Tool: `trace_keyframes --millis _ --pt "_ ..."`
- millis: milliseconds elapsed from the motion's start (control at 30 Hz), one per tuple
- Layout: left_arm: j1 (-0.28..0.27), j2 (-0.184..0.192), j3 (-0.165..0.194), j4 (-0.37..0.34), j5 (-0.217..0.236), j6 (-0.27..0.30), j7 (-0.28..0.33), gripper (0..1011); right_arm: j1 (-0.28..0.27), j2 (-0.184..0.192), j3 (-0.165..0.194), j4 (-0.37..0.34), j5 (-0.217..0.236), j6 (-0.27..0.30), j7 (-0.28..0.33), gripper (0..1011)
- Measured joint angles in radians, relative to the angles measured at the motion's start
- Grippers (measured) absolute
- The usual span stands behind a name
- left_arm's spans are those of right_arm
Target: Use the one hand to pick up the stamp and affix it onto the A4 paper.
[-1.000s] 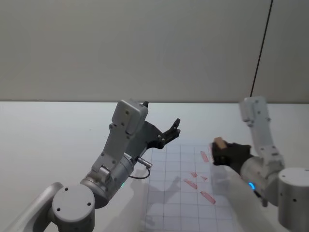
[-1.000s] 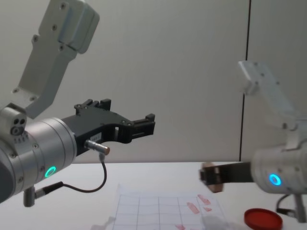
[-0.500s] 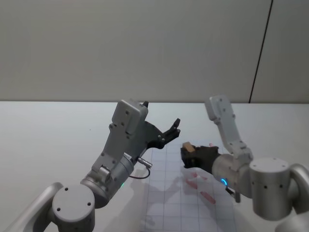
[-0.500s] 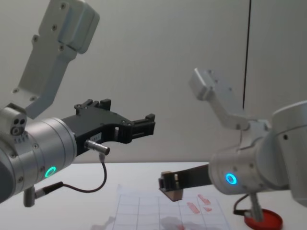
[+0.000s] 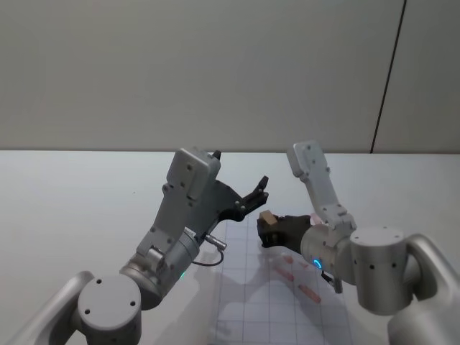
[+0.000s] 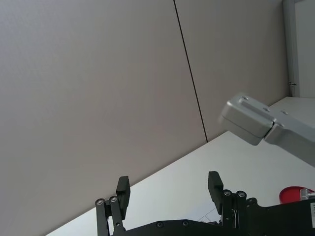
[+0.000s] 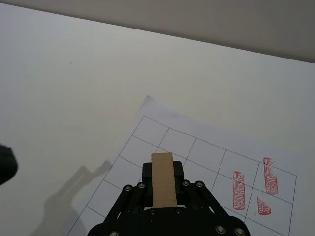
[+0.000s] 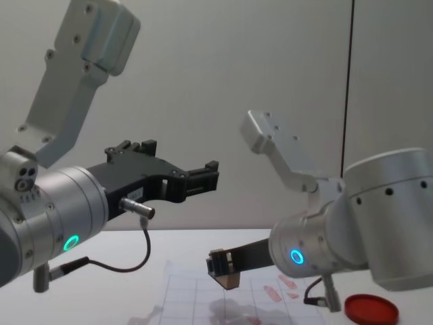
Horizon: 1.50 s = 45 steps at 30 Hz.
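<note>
The stamp (image 7: 162, 187), a small tan wooden block, stands upright between the fingers of my right gripper (image 7: 162, 173), the blue-ringed arm's hand, which is shut on it. In the head view the stamp (image 5: 267, 217) hangs over the far left part of the A4 paper (image 5: 280, 302), a little above the sheet. The chest view shows the stamp (image 8: 227, 277) just above the paper (image 8: 189, 292). Several red oblong marks (image 7: 238, 190) lie on the grid to the right of the held stamp. My left gripper (image 5: 256, 192) is raised above the paper's left edge, open and holding nothing.
A flat red round ink pad (image 8: 370, 308) sits on the table to the right of the paper. The green-ringed left arm (image 8: 61, 217) stands high over the table's left side. White tabletop (image 7: 74, 88) surrounds the sheet.
My right gripper has carried the stamp leftward across the paper, from its right edge to its left part, and lower toward the sheet. The left arm has not moved.
</note>
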Motion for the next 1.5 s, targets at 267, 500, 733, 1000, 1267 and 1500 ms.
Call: trace_keyframes --millis 267,500,733,1000,1267,1500 --pt "0.000 0.000 0.000 0.000 0.000 0.000 0.000 1002 0.032 -0.014 -0.003 0.071 -0.015 -0.022 0.002 220" --pt "0.000 0.000 0.000 0.000 0.000 0.000 0.000 1002 0.055 -0.024 -0.004 0.109 -0.027 -0.019 -0.002 220" --pt "0.000 0.000 0.000 0.000 0.000 0.000 0.000 1002 0.070 -0.031 -0.002 0.123 -0.033 0.002 -0.022 220" --pt "0.000 0.000 0.000 0.000 0.000 0.000 0.000 1002 0.085 -0.036 0.006 0.132 -0.033 0.037 -0.052 221" --pt "0.000 0.000 0.000 0.000 0.000 0.000 0.000 1002 0.093 -0.037 0.012 0.141 -0.038 0.055 -0.066 220" --pt "0.000 0.000 0.000 0.000 0.000 0.000 0.000 1002 0.097 -0.038 0.014 0.152 -0.048 0.066 -0.071 220"
